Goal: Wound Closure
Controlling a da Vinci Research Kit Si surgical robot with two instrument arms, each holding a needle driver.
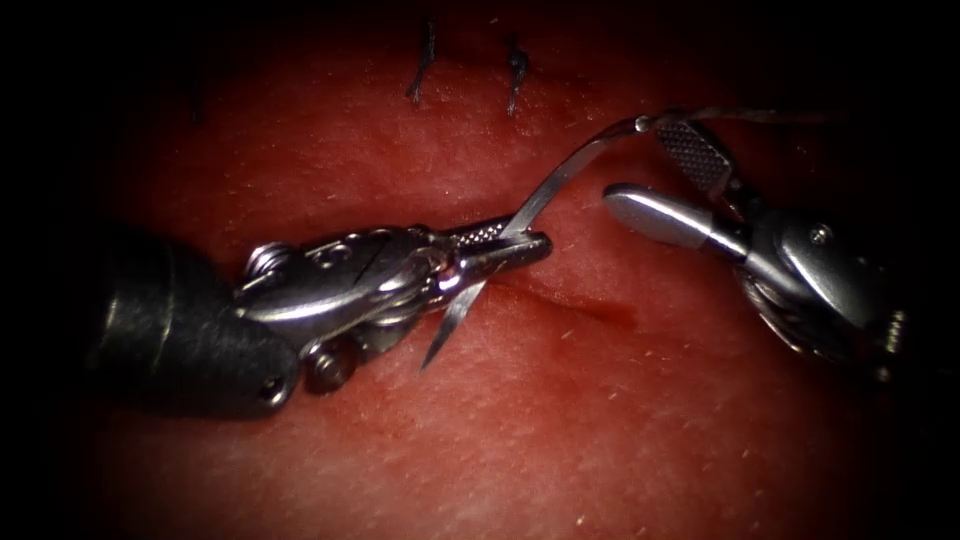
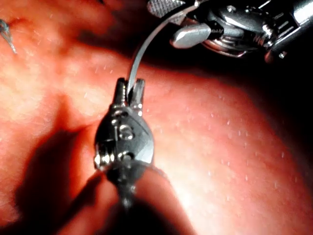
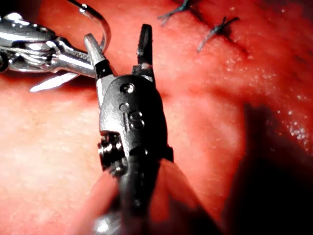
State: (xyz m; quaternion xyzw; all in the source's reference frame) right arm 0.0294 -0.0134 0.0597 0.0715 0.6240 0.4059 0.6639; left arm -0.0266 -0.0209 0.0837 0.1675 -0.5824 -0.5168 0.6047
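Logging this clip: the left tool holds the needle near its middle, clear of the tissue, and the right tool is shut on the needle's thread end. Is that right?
Not quite. The right tool is open and holds nothing; the endoscope view shows its jaws spread beside the thread end of the needle. The rest stands: the left tool holds the needle near its middle, clear of the tissue.

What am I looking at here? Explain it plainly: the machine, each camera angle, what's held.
This is a surgical practice robot with two thin arms working over pork tissue with a cut. One picture looks down from an endoscope; the other two come from cameras near each arm's wrist. The left tool has its jaws shut on the curved needle about mid-curve, above the tissue, not in it. The right tool stands open, holding nothing, near the needle's thread end. Two finished stitches sit farther back.
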